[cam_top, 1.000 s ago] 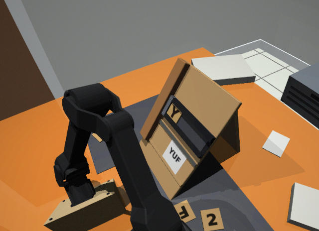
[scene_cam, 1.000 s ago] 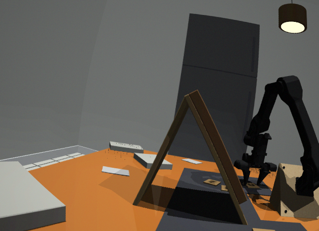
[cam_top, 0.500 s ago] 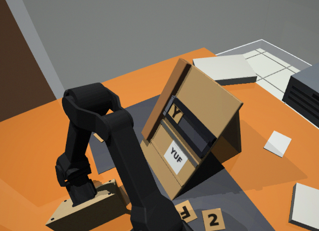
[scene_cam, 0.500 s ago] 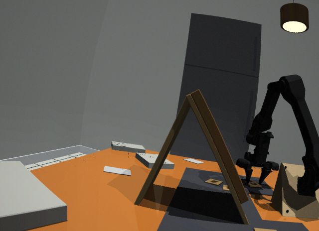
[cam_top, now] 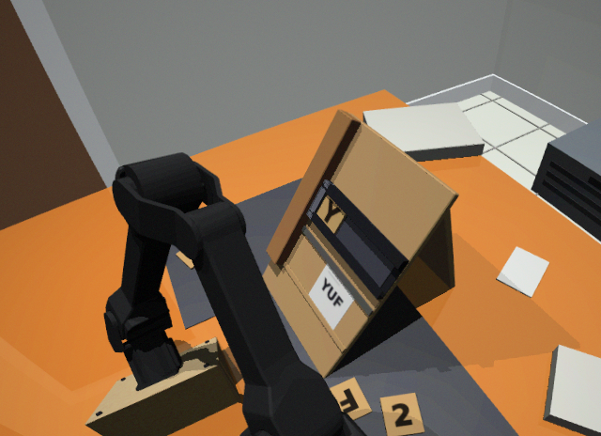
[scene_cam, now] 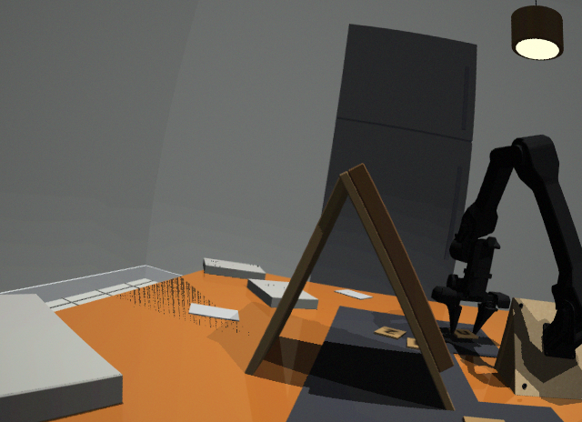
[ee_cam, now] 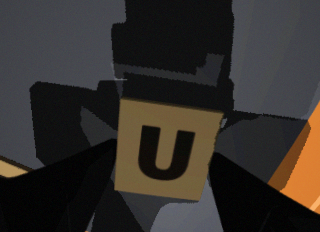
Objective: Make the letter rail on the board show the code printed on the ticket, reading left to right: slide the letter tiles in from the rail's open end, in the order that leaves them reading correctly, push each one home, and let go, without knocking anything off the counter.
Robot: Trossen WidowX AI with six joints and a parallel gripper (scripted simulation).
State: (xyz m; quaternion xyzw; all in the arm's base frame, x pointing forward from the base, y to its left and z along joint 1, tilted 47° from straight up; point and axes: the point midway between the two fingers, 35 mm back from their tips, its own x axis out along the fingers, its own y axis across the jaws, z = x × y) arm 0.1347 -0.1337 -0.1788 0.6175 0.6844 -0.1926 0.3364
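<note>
Y tile point(cam_top: 331, 214) already in letter rail point(cam_top: 364, 247), at the closed end, well apart from the claw point(scene_cam: 464, 332) point(ee_cam: 164, 148). Ticket point(cam_top: 331, 296) reads YUF, so one of three is done. Claw is partway closed, gripping the U tile point(scene_cam: 465, 334) point(ee_cam: 161, 149) by its sides, low over the mat point(cam_top: 378, 373) point(scene_cam: 356, 324) point(ee_cam: 55, 37). Left: slide U in beside Y, push home, release; then F tile point(cam_top: 350, 398), lying to one side of the claw. 2 tile point(cam_top: 402, 414) looks like a spare.
</note>
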